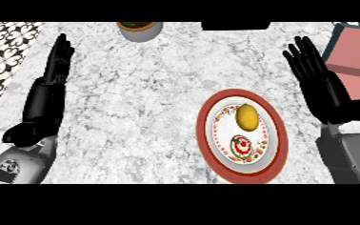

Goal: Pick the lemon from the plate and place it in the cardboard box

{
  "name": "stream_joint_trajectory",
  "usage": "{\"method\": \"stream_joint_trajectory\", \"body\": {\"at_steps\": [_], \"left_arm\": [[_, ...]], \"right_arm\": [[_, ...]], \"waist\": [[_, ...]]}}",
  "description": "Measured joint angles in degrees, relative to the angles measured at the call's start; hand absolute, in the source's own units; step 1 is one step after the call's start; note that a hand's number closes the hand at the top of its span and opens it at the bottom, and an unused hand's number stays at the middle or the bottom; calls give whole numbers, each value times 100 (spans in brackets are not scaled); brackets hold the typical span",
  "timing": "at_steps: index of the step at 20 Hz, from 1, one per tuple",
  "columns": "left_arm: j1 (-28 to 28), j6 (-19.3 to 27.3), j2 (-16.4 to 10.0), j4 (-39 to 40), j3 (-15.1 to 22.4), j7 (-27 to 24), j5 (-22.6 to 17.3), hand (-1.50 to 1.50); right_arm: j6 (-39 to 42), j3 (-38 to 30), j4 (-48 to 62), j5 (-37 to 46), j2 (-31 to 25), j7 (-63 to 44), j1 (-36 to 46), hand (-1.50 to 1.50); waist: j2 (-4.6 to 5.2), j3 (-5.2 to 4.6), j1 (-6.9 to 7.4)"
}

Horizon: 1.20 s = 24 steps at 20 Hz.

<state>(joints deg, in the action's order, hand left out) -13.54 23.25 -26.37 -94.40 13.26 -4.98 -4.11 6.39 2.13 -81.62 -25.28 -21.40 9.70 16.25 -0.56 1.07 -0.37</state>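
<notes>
Apart — lemon [247, 116] left of right hand [325, 90]

Lemon [247, 116] on plate [203, 128], cardboard box [345, 52] behind right, pot [141, 30] behind left

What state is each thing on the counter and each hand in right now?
lemon: lying on the plate, untouched
plate: flat on the counter
cardboard box: at the right edge, partly cut off
pot: upright, far edge
left hand: open, holding nothing
right hand: open, holding nothing

Bright, even light over the pale desk [141, 100]; soft, faint shading, darkest along the lower rim of the plate [243, 177].
</notes>
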Motion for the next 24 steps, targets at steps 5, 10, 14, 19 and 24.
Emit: {"method": "stream_joint_trajectory", "body": {"at_steps": [5,10,14,19,24], "left_arm": [[126,-490,-257,168,80,-10,-37,0],[313,-1090,-460,276,234,28,-262,0],[279,-1510,-542,407,178,-29,-475,0],[191,-1729,-448,487,244,-55,-464,0],[133,-1882,-413,491,229,-10,-471,0]], "right_arm": [[-939,-534,-666,470,-512,-333,-30,-150],[-1751,-757,-1032,1636,-1453,-931,-565,-150],[-2184,-546,-1819,2523,-1672,-1083,-1368,-150],[-2146,-209,-2520,3532,-2140,-1375,-1862,-150],[-1579,355,-3190,4276,-2604,-2584,-1900,-150]], "waist": [[-4,-92,-169],[-14,-139,-355],[3,-128,-279],[28,-120,-137],[43,-126,-13]]}}
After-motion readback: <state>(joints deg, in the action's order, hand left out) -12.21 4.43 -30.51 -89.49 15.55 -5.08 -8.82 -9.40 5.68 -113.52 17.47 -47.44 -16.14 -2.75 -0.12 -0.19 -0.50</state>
